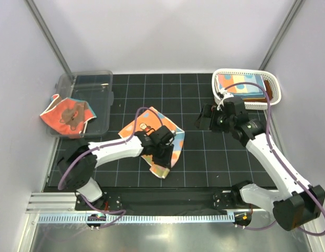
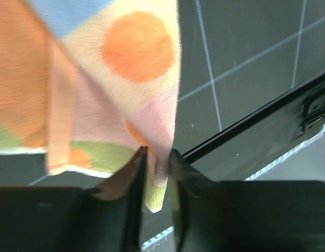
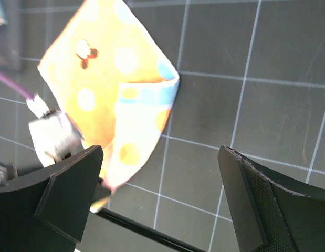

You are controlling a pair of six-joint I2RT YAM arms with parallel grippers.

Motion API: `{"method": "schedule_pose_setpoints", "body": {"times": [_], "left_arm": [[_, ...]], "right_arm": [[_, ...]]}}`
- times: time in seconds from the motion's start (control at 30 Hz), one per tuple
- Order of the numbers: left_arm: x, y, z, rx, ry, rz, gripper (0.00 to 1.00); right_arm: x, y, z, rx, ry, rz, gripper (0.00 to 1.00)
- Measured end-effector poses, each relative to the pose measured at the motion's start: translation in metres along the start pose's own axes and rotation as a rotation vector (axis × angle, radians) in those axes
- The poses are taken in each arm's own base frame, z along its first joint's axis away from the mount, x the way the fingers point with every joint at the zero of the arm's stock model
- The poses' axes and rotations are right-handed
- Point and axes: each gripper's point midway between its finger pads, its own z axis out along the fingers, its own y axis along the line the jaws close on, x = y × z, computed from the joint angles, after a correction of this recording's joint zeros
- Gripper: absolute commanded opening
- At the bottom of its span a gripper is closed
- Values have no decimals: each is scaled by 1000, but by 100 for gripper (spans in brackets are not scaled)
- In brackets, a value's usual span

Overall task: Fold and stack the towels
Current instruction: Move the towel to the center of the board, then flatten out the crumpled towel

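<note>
down at the near middle of the tabletop (image 1: 204, 163), my left end effector (image 2: 158, 152) is narrow, with a corner of the polka-dotted towel (image 2: 136, 47) pinched between its fingers. the rest of it is spread on the grid, one edge turned over. my right end effector (image 3: 161, 152) hangs wide, holding nothing, beside the white basket (image 1: 272, 89) where folded towels (image 1: 241, 84) sit. the bear towel (image 1: 65, 116) drapes over the clear bin (image 1: 96, 84), far left.
</note>
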Motion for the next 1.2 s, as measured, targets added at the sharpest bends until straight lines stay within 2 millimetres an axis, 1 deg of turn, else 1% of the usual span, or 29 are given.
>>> {"method": "schedule_pose_setpoints", "body": {"times": [0.03, 0.07, 0.1, 0.13, 0.17, 0.2, 0.23, 0.3, 0.37, 0.4, 0.47, 0.5, 0.53, 0.6, 0.63, 0.67, 0.7, 0.77, 0.83, 0.93, 1.0, 1.03, 1.13, 1.17, 1.2], "left_arm": [[11, -4, 8, -5, 32, 13, 31], [16, -8, 12, 0, 44, 21, 33], [16, -11, 13, 7, 42, 24, 36], [13, -13, 12, 8, 31, 21, 43], [7, -13, 10, -1, 9, 21, 47], [0, -13, 7, -9, -14, 16, 49], [-9, -12, 0, -25, -40, 8, 51], [-33, -9, -17, -43, -109, -15, 53], [-61, 1, -37, -53, -188, -58, 53], [-75, 11, -48, -62, -231, -91, 53], [-97, 37, -65, -104, -299, -160, 53], [-105, 53, -71, -140, -321, -196, 53], [-108, 67, -74, -179, -330, -226, 53], [-108, 91, -74, -236, -336, -272, 52], [-104, 104, -73, -271, -332, -303, 52], [-101, 114, -72, -296, -327, -326, 53], [-97, 130, -71, -338, -323, -358, 53], [-90, 152, -72, -402, -321, -413, 54], [-86, 175, -74, -458, -331, -474, 54], [-78, 202, -74, -513, -343, -553, 54], [-71, 217, -73, -550, -347, -591, 54], [-69, 221, -72, -562, -349, -600, 55], [-66, 230, -69, -577, -360, -619, 56], [-66, 232, -69, -576, -366, -629, 56], [-66, 235, -69, -578, -370, -639, 56]], "right_arm": [[4, -3, 4, 13, 17, 3, 99], [8, -6, 10, 23, 40, 6, 97], [11, -8, 17, 31, 57, 9, 95], [13, -10, 24, 35, 74, 14, 93], [14, -10, 32, 34, 87, 18, 90], [15, -9, 40, 26, 97, 23, 88], [16, -8, 49, 18, 112, 30, 87], [18, -6, 69, -1, 131, 34, 82], [20, -3, 92, -15, 168, 34, 80], [21, -1, 103, -21, 183, 32, 79], [25, 3, 128, -29, 228, 22, 78], [28, 5, 140, -31, 249, 13, 78], [31, 8, 150, -33, 267, -2, 77], [37, 12, 168, -37, 303, -34, 74], [38, 15, 176, -44, 310, -47, 73], [37, 19, 184, -53, 319, -66, 70], [35, 23, 194, -69, 326, -85, 69], [26, 33, 211, -104, 316, -116, 67], [12, 44, 231, -145, 294, -148, 67], [-3, 56, 257, -198, 265, -188, 67], [-11, 65, 274, -240, 243, -209, 66], [-13, 68, 283, -260, 243, -218, 66], [-15, 77, 305, -311, 239, -226, 66], [-16, 80, 316, -336, 236, -228, 66], [-15, 82, 320, -345, 236, -230, 66]]}}
